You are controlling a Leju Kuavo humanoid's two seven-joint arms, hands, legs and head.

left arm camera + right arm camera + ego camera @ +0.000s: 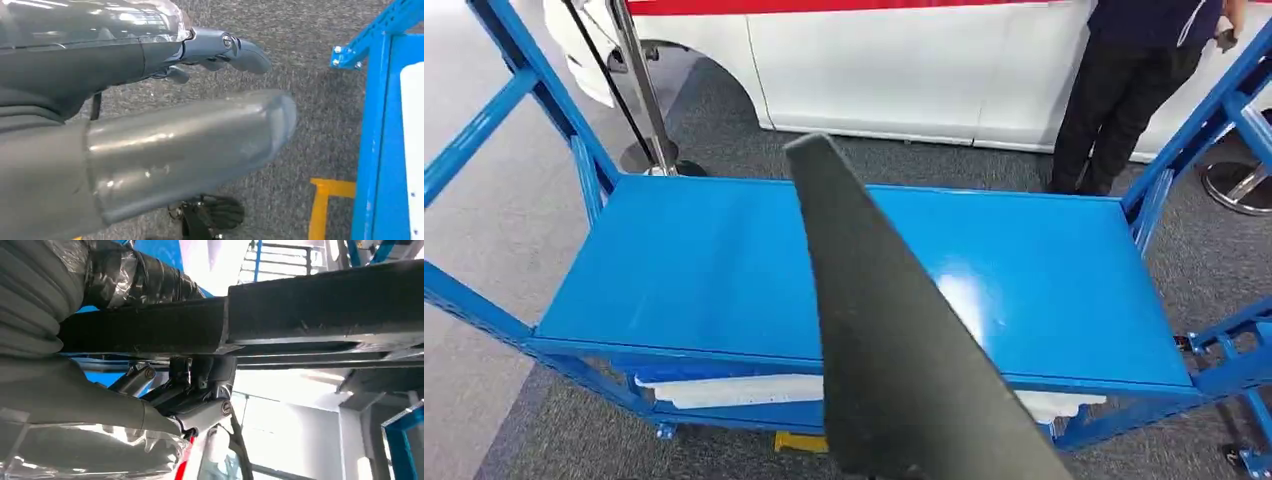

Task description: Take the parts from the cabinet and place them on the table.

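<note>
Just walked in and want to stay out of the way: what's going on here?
The right robot hand holds a long dark panel, which the head view shows slanting up over the blue table; the panel has not been set down. The left robot hand holds nothing and hangs above the grey carpet beside the table's frame. A person in dark clothes stands at the far side of the table, next to a white car.
</note>
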